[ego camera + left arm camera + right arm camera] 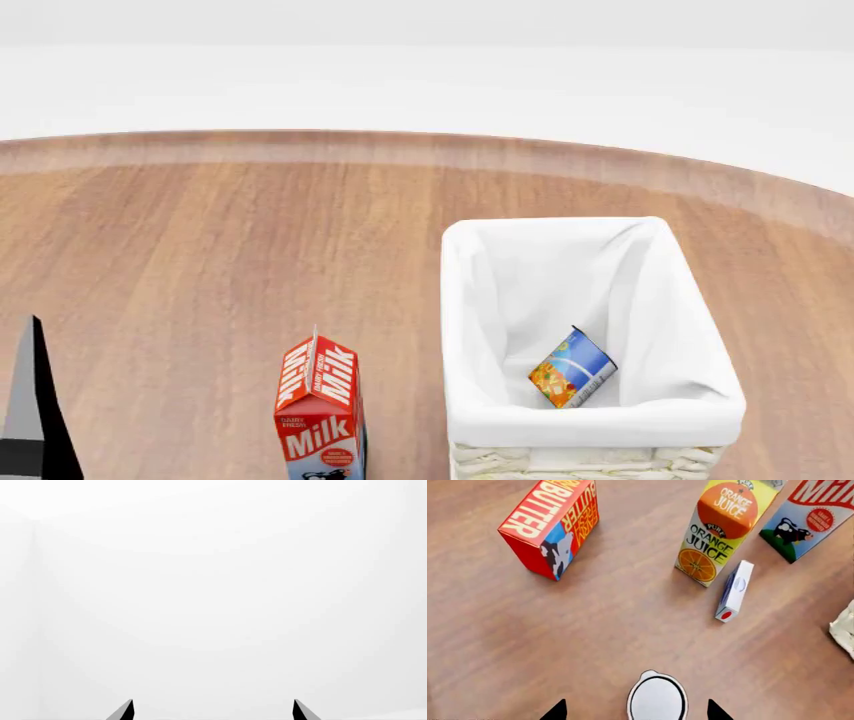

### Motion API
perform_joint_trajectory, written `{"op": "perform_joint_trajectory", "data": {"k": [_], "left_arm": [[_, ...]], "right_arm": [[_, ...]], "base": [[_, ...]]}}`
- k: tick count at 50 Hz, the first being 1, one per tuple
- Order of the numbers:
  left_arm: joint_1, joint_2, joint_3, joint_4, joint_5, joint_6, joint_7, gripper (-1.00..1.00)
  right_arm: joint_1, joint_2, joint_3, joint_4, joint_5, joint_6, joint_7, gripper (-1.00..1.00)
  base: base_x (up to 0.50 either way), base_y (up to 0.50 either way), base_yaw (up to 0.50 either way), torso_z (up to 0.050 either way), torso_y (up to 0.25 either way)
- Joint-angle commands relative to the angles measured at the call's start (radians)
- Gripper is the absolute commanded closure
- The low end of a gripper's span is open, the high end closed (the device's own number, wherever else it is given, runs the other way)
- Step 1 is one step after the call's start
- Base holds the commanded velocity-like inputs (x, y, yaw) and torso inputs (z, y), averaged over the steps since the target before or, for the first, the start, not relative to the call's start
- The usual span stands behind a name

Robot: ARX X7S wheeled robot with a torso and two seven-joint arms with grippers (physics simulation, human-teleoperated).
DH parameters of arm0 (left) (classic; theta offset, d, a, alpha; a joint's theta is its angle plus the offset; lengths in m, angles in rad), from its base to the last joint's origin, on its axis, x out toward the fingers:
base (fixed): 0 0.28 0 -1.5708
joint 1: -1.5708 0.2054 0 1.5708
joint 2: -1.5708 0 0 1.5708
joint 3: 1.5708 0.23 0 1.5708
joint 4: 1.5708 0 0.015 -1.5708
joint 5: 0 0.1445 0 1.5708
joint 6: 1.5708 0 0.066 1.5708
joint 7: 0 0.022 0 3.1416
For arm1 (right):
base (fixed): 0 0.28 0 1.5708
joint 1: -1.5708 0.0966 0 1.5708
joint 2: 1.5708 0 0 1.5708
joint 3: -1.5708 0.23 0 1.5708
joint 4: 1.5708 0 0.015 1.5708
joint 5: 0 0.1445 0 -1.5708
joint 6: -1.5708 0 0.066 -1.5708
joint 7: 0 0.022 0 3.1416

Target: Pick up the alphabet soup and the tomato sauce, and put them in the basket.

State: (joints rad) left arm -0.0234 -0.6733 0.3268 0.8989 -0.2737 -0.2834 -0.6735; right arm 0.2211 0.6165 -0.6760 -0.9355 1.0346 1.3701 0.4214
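The alphabet soup (571,369), a blue can with an orange picture, lies tilted inside the basket (467,300), near its front wall. In the right wrist view my right gripper (635,705) is open, its dark fingertips (558,711) standing on either side of a round silvery-white can top (657,700) with a gap on each side. That can's label is hidden, so I cannot tell if it is the tomato sauce. My left gripper (213,702) is open and faces only blank white. A corner of the basket (844,630) shows at the right wrist view's edge.
Beyond the can top on the wooden table stand a butter box (550,522), an orange juice carton (720,530) and a milk carton (810,517), with a small white-and-blue box (734,591) lying flat. The milk carton (319,410) stands left of the basket. A dark pointed part of my left arm (34,420) shows at the lower left.
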Motion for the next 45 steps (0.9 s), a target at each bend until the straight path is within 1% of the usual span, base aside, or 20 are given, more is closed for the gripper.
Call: {"op": "perform_joint_trajectory", "data": {"k": [1, 2, 6, 8, 15, 19, 24, 36, 39, 41, 45], "left_arm": [[0.0, 0.001, 0.002, -0.008, 0.0, 0.007, 0.0, -1.0], [0.001, 0.001, 0.002, -0.007, 0.0, 0.008, 0.0, -1.0], [0.004, -0.001, 0.002, -0.007, 0.001, 0.01, -0.001, -1.0], [0.003, -0.001, 0.003, -0.006, 0.001, 0.007, -0.002, -1.0], [0.002, -0.002, 0.004, -0.005, 0.0, 0.005, -0.003, -1.0], [0.002, -0.002, 0.005, -0.006, -0.001, 0.006, -0.002, -1.0], [0.006, -0.005, 0.002, -0.003, -0.003, 0.009, -0.004, -1.0], [0.002, -0.007, 0.001, 0.002, -0.006, 0.005, -0.006, -1.0], [0.003, -0.008, 0.001, 0.0, -0.007, 0.006, -0.007, -1.0], [0.003, -0.007, 0.002, 0.0, -0.005, 0.006, -0.007, -1.0], [0.003, -0.008, 0.003, 0.002, -0.005, 0.007, -0.008, -1.0]], "right_arm": [[0.009, 0.03, -0.039, 0.043, -0.058, -0.045, -0.021, -1.0], [0.005, 0.037, -0.056, 0.054, -0.085, -0.069, -0.034, -1.0], [0.012, 0.043, -0.053, 0.086, -0.097, -0.094, -0.053, -1.0], [0.006, 0.052, -0.079, 0.111, -0.142, -0.135, -0.076, -1.0], [0.025, 0.05, -0.073, 0.171, -0.159, -0.165, -0.101, -1.0], [0.013, 0.054, -0.099, 0.205, -0.203, -0.215, -0.123, -1.0], [0.028, 0.043, -0.102, 0.221, -0.2, -0.211, -0.128, -1.0], [0.005, 0.044, -0.152, 0.269, -0.263, -0.29, -0.164, -1.0], [0.011, 0.042, -0.141, 0.261, -0.243, -0.273, -0.159, -1.0], [0.0, 0.044, -0.161, 0.278, -0.272, -0.305, -0.172, -1.0], [0.007, 0.044, -0.15, 0.256, -0.246, -0.283, -0.162, -1.0]], "base": [[0.0, 0.0, 0.0, 0.0, 0.0], [0.0, 0.0, 0.0, 0.0, 0.0], [0.0, 0.0, 0.0, 0.0, 0.0], [0.0, 0.0, 0.0, 0.0, 0.0], [0.0, 0.0, 0.0, 0.0, 0.0], [0.0, 0.0, 0.0, 0.0, 0.0], [0.0, 0.0, 0.0, 0.0, 0.0], [0.0, 0.0, 0.0, 0.0, 0.0], [0.0, 0.0, 0.0, 0.0, 0.0], [0.0, 0.0, 0.0, 0.0, 0.0], [0.0, 0.0, 0.0, 0.0, 0.0]]}}
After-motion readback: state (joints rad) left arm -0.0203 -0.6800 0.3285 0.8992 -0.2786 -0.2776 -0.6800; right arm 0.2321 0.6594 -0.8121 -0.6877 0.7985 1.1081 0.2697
